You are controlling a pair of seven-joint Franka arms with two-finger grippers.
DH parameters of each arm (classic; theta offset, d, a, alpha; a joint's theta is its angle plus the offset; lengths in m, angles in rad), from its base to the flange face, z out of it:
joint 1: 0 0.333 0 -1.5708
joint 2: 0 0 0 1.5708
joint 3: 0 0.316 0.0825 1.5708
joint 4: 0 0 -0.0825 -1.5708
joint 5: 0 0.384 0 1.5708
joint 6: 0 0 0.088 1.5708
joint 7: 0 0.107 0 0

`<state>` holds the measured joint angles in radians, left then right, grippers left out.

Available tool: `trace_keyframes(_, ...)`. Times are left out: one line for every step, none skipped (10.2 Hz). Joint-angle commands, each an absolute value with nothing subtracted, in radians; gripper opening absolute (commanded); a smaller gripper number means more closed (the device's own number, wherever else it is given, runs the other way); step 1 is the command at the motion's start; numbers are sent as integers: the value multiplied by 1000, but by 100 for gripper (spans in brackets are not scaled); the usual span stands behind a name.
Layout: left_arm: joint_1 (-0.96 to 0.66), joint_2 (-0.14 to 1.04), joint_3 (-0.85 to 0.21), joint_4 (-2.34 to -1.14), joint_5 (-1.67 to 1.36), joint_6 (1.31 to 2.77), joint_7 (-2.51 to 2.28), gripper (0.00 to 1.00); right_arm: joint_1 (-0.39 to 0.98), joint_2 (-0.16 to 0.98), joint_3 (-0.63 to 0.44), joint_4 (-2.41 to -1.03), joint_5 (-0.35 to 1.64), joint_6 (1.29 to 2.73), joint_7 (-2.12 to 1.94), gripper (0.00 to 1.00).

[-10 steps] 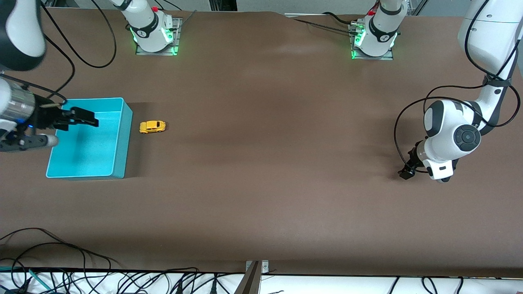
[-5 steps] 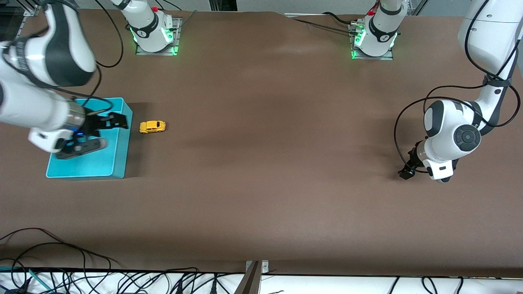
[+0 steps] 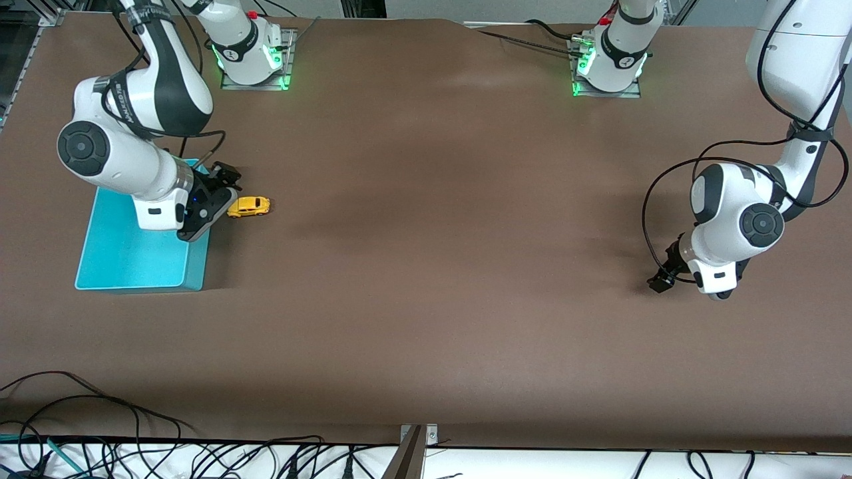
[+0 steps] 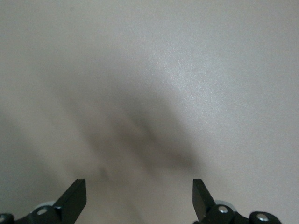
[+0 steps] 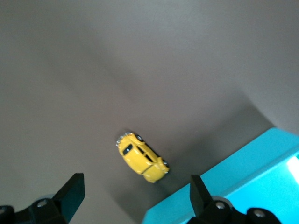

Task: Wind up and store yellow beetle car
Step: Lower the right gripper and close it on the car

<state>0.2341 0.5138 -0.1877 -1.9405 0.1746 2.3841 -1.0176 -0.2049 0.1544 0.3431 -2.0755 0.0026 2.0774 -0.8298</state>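
The yellow beetle car [image 3: 248, 207] sits on its wheels on the brown table [image 3: 426, 266], in the left part of the front view about midway up the frame, just beside the turquoise bin [image 3: 126, 256] on the side of the bin that faces the middle of the table. The car and the bin are close but apart, with a narrow strip of table between them. The right gripper [image 3: 223, 187] hangs over the bin's rim that runs next to the car, at the upper corner of the bin in the frame; its fingers stand spread wide and hold nothing. In the right wrist view the car [image 5: 142, 157] lies low in the frame between the two dark fingers [image 5: 71, 192], its length set at a slant, and a corner of the bin [image 5: 233, 186] fills the lower right of that frame. The left arm waits at its own end of the table, at the right edge of the front view, with the left gripper [image 3: 660, 279] low over bare table in the middle right of the frame. The left wrist view shows its fingers [image 4: 74, 198] spread apart at the bottom of the frame, nothing between them, over plain table and a soft shadow.
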Motion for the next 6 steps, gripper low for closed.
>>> trace_keyframes(238,497,-193,-1937,150,2358,-968,100,-256,135,364,-2187,-5,2216,-1072,100)
trace_keyframes(236,497,-193,-1937,152,2358,-966,100,-256,146,365,-2215,-6,2264,-1110,100)
trace_keyframes(235,497,-195,-1937,150,2358,-953,100,-256,146,376,-2256,-17,2325,-1126,100)
trace_keyframes(235,497,-195,-1937,150,2358,-950,100,-256,146,394,-2291,-29,2380,-1129,100)
trace_keyframes(235,499,-195,-1937,150,2358,-950,100,-256,144,403,-2330,-47,2440,-1129,100)
trace_keyframes(235,499,-195,-1930,152,2358,-948,100,-256,144,410,-2371,-66,2500,-1131,100)
